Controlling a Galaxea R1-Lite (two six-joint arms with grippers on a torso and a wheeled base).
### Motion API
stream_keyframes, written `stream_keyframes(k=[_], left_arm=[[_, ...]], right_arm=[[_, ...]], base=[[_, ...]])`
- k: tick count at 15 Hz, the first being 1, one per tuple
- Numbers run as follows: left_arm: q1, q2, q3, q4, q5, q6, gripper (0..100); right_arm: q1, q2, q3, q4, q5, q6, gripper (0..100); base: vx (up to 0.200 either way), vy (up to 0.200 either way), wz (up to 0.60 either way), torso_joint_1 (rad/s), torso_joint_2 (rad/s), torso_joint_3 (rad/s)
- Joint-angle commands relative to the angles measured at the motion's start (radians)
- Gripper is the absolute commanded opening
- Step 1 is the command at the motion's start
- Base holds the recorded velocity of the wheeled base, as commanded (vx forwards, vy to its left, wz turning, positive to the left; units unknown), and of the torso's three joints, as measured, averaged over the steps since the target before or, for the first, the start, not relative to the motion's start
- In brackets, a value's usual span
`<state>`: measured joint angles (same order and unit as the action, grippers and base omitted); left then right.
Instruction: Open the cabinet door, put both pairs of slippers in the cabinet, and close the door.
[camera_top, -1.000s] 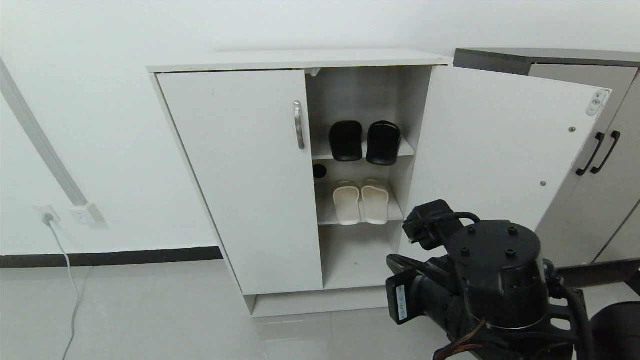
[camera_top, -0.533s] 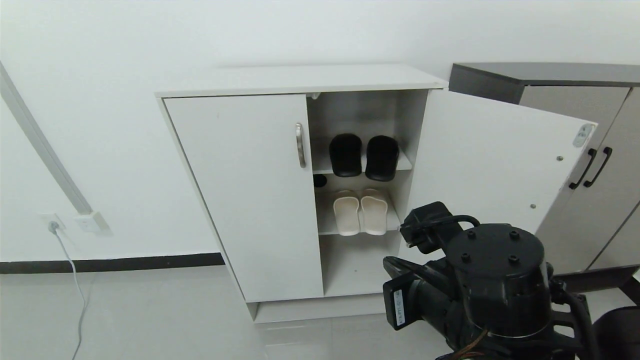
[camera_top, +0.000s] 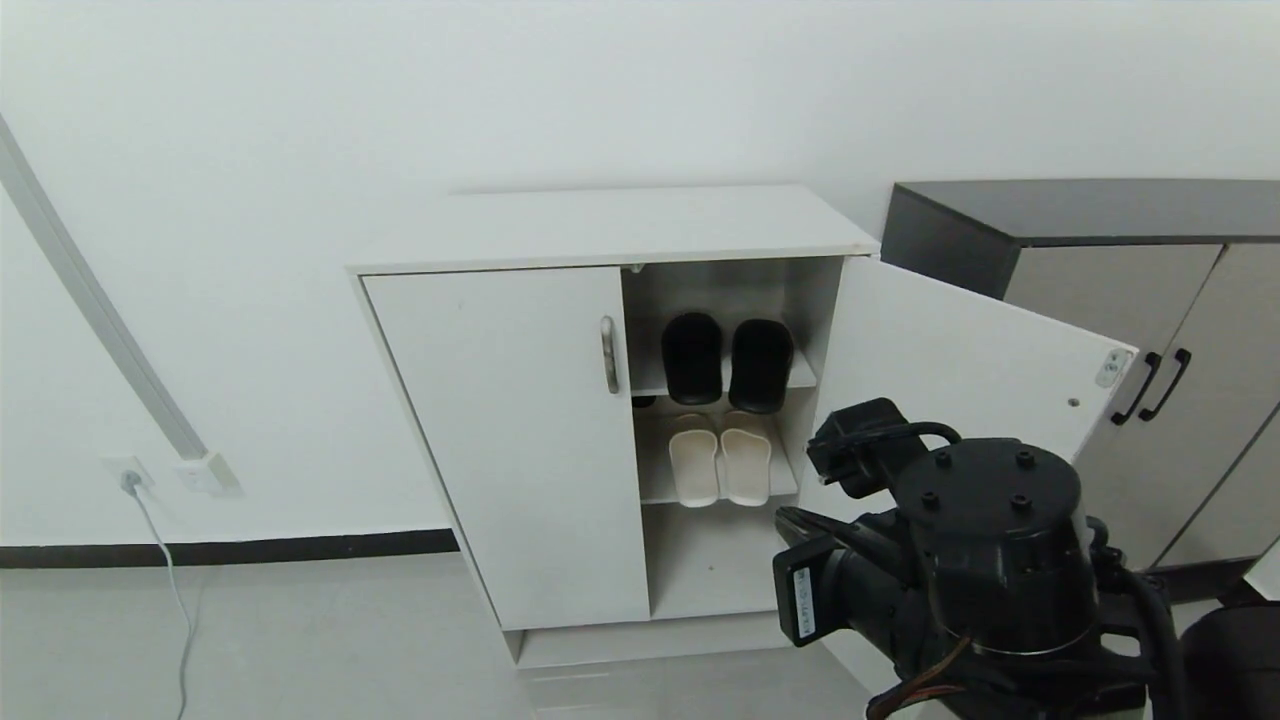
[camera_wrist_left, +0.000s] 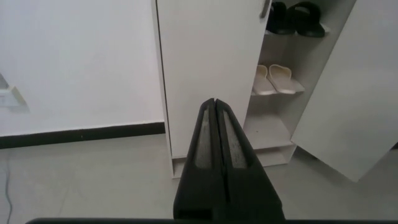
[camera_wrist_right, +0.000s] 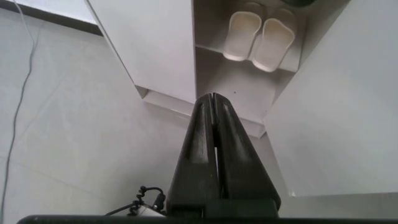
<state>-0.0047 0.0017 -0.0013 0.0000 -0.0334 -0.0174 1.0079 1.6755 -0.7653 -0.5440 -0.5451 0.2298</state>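
Cabinet: right door open, left door shut. Black slippers sit on the upper shelf and white slippers on the shelf below. Each pair lies side by side, long axes front to back. Left pincer and right pincer are pressed together, empty.

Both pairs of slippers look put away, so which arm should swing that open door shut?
Right, probably: the right gripper sits close beside the open door, which hangs on the robot's right. The left gripper points at the closed door instead.
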Motion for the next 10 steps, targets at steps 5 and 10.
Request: stream_keyframes(k=[5, 10], left_arm=[[0.000, 0.000, 0.000, 0.000, 0.001, -0.001, 0], [0.000, 0.000, 0.000, 0.000, 0.001, -0.001, 0]], right_arm=[[0.001, 0.006, 0.001, -0.001, 0.001, 0.000, 0], [0.001, 0.010, 0.001, -0.001, 0.001, 0.000, 0]], base=[[0.000, 0.000, 0.00, 0.166, -0.48, -0.318], [0.000, 0.000, 0.00, 0.205, -0.51, -0.313]])
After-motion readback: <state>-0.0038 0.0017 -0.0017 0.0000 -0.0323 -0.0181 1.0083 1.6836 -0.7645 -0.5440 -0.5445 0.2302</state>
